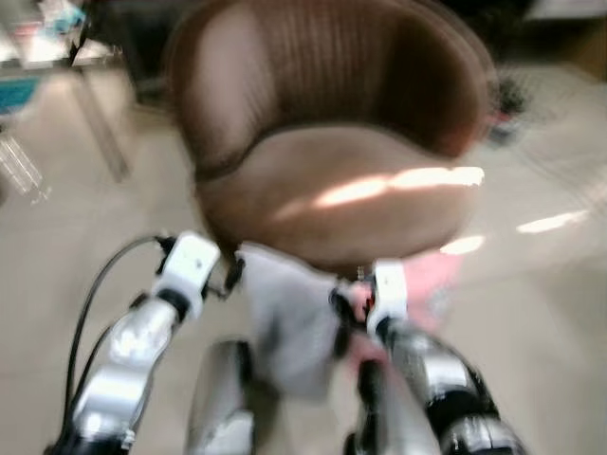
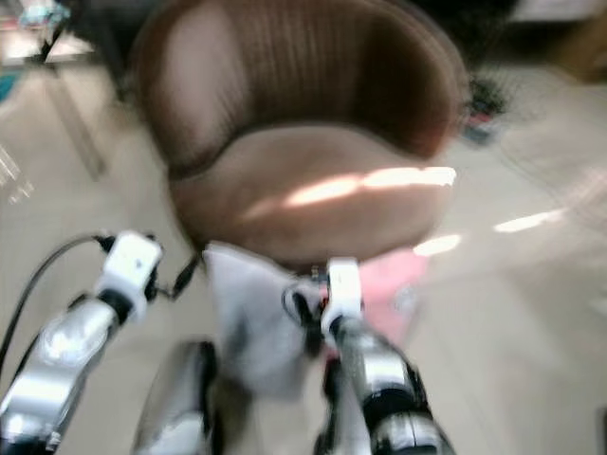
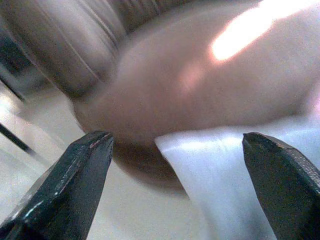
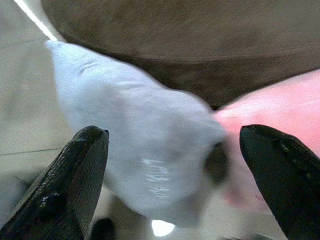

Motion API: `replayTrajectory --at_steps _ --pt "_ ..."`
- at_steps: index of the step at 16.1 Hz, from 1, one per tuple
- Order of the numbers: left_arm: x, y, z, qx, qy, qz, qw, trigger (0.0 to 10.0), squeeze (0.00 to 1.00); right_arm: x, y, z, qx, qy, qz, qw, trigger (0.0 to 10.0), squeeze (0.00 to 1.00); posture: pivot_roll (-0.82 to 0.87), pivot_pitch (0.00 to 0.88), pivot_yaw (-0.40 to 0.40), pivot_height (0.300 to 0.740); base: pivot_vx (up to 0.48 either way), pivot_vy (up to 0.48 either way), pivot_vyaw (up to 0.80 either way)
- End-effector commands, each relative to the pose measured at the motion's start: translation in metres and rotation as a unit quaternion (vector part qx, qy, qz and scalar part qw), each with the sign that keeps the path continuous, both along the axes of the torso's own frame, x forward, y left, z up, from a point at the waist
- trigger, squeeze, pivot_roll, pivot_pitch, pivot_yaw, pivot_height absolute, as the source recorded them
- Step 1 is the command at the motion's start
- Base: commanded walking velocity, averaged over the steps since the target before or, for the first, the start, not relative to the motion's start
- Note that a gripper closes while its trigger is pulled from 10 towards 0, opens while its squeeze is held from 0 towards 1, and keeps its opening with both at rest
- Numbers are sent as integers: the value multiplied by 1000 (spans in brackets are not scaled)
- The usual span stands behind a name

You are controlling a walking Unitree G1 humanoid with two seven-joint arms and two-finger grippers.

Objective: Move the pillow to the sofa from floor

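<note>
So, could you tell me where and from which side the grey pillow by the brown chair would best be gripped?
Probably by its two side edges, one gripper on each. The grey pillow stands between the open left gripper and the open right gripper, in front of the brown chair. It looks soft and broad, so squeezing from both sides should hold better than pinching a corner. Blur hides finer detail.

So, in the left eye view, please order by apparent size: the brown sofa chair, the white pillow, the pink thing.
1. Brown sofa chair, clearly the largest.
2. White pillow, between the two arms.
3. Pink thing, which looks smallest, but the right arm hides part of it and the picture is blurred, so places two and three are uncertain.
</note>
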State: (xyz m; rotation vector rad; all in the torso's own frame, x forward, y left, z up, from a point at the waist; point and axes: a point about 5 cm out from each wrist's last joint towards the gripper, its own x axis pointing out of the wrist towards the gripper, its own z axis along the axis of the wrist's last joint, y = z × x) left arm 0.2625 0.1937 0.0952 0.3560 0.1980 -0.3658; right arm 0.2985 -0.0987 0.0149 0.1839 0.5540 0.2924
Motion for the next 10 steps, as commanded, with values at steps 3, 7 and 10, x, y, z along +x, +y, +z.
replayTrajectory --at_steps 3,7,10 --pt "-22 32 22 19 43 -72 996 10000 0 11 10 0 62 34 -46 996 10000 1000 278 253 -6 567 0 0 0" --pt "-39 36 47 16 41 -131 990 10000 0 22 -1 8 99 4 -122 988 10000 1000 320 295 7 567 0 0 0" --pt "-41 28 58 -53 50 -161 984 10000 0 27 -12 13 88 -26 -151 984 10000 1000 317 318 30 567 0 0 0"
